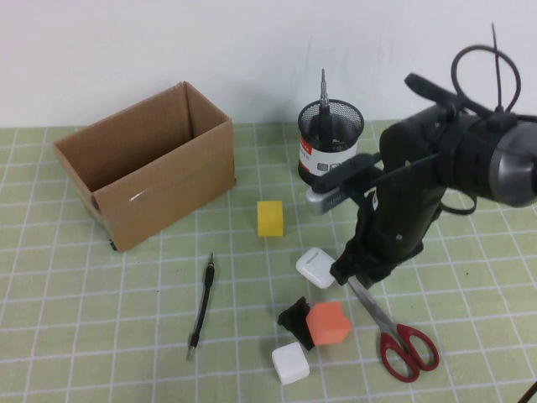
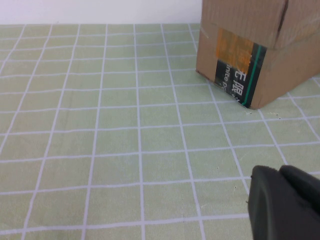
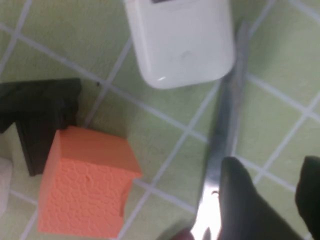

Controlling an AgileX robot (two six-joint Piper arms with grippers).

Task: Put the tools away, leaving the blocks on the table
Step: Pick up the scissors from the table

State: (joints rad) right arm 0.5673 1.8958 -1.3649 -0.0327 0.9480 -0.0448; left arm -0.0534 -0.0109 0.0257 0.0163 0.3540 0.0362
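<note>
Reaching down over the scissors (image 1: 393, 327), my right gripper (image 1: 357, 273) sits low above the steel blades, its two dark fingers (image 3: 240, 200) narrowly parted, the blades lying just beside one finger rather than clearly between the two; I hold nothing. Landmark for all places: the scissors, lying flat on the table (image 1: 101, 336), red handles toward my side, blade tips pointing away. Just beside the blade tips lies a rounded white case (image 1: 315, 267). Near the blades on my left stand the orange block (image 1: 328, 323) and, touching it, the black chunk (image 1: 295, 321); the white block (image 1: 290, 363) lies just nearer to me than these. The yellow block (image 1: 270, 217) rests farther off, beyond the white case. The thin black rod (image 1: 201, 306) lies well to the left of the scissors. A mesh cup (image 1: 331, 141) with the driver (image 1: 324, 91) upright inside stands behind the blade tips. A cardboard box (image 1: 147, 164) sits far left. My left gripper (image 2: 285, 200) hovers near that box; its fingers are shut on nothing.
</note>
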